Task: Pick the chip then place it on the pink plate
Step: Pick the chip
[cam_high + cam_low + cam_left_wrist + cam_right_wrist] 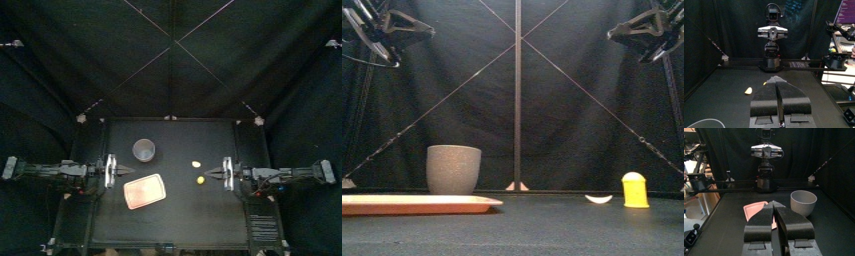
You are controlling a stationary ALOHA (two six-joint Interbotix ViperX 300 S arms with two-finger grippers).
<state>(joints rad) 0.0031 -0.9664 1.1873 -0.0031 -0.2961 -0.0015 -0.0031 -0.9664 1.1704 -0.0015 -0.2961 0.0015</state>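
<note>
The chip (197, 164) loose on the desk (181, 225), not yet gripped

A thin pale crescent curling up at its tips, the chip lies right of the plate (143, 191) and a little behind it, well apart, so a grasp from above looks uncrowded; a rounded yellow toy (202, 180) stands upright near it, also right of the plate. The plate is flat, pink and shallow-rimmed, bare to receive. Just behind the plate stands a tall matte grey cup (143, 150). The left end effector (777, 79) hangs high left of the plate, the right end effector (775, 203) high and far right of it, probably better placed to reach; both have jaws pressed together, holding nothing
</note>
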